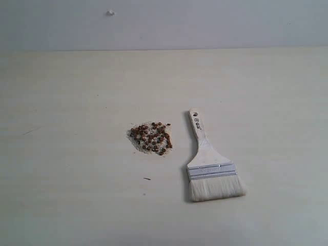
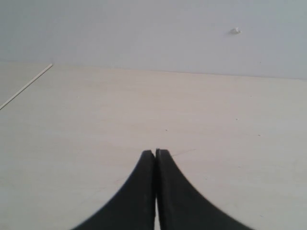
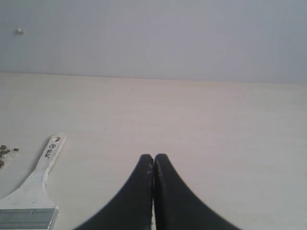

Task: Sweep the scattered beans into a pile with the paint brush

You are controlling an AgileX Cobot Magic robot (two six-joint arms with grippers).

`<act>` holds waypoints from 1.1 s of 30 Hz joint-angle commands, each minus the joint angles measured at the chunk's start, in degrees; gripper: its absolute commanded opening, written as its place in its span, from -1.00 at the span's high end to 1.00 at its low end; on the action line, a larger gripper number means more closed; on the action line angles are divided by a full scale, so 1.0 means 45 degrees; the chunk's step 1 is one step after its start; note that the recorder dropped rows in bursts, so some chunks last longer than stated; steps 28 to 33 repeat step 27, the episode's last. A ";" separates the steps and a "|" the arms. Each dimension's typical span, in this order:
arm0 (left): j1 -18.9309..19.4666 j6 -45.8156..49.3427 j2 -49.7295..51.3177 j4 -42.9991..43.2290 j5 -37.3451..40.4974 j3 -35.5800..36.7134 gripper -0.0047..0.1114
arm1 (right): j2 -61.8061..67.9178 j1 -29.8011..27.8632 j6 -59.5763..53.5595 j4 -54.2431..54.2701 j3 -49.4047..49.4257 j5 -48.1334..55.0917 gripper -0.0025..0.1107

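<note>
Reddish-brown beans mixed with whitish crumbs lie in a compact pile point(image 1: 150, 138) near the middle of the table. To its right the paint brush point(image 1: 209, 165) lies flat, handle hole toward the back, pale bristles toward the front. Neither gripper appears in the exterior view. My left gripper point(image 2: 155, 152) is shut with nothing between its black fingers, over bare table. My right gripper point(image 3: 153, 156) is also shut and holds nothing; beside it I see the brush's handle point(image 3: 44, 160), its ferrule point(image 3: 26, 218) and a few beans point(image 3: 5, 152) at the frame's edge.
The pale wooden table point(image 1: 77, 205) runs back to a grey wall point(image 1: 205, 20) carrying a small white mark point(image 1: 110, 13). A thin dark sliver point(image 1: 147, 178) lies in front of the pile. A table seam point(image 2: 26, 85) shows in the left wrist view.
</note>
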 commanded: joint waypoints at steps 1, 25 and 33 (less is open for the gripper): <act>-0.0016 0.0047 -0.0082 0.0041 -0.0043 0.0032 0.92 | -0.0081 -0.0052 -0.0086 0.0013 0.0057 -0.0004 0.96; -0.0016 0.0047 -0.0082 0.0041 -0.0043 0.0032 0.92 | -0.0081 -0.0052 -0.0062 0.0013 0.0057 0.0189 0.96; -0.0016 0.0047 -0.0082 0.0041 -0.0043 0.0032 0.92 | -0.0081 -0.0052 -0.0062 0.0013 0.0057 0.0189 0.96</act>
